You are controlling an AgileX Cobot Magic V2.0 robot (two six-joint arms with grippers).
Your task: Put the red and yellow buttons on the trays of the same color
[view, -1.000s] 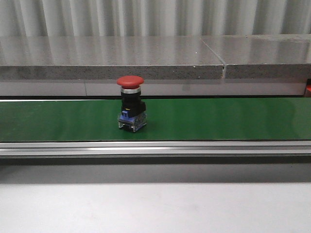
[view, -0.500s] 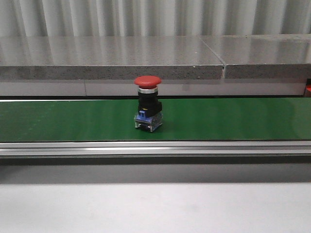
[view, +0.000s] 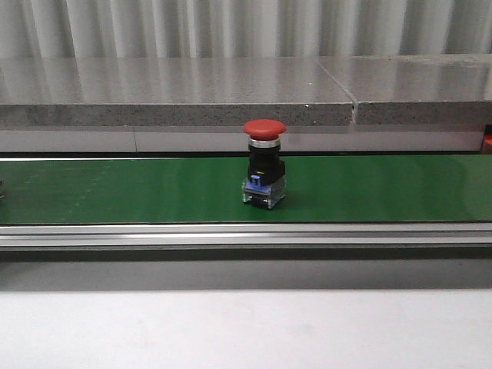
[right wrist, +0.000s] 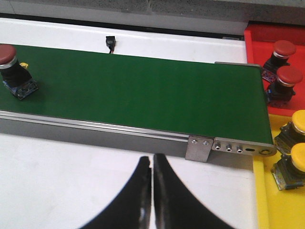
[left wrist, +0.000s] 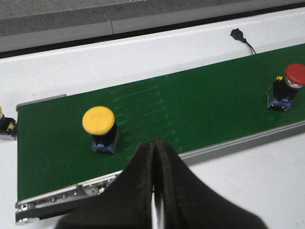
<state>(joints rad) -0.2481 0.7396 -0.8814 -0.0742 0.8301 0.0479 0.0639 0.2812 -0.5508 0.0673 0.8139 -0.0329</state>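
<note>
Red button (view: 264,164) upright mid-belt (view: 115,192); yellow button (left wrist: 99,129) near the belt's left end. Both grippers, left (left wrist: 155,157) and right (right wrist: 151,174), pinched closed, empty, over white table. Trays (red (right wrist: 252,43), yellow (right wrist: 281,210)) each hold two matching buttons.

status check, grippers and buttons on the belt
Left gripper and right gripper shut, empty. Red button upright mid-belt, yellow button upstream. Nothing blocking the green belt.
</note>
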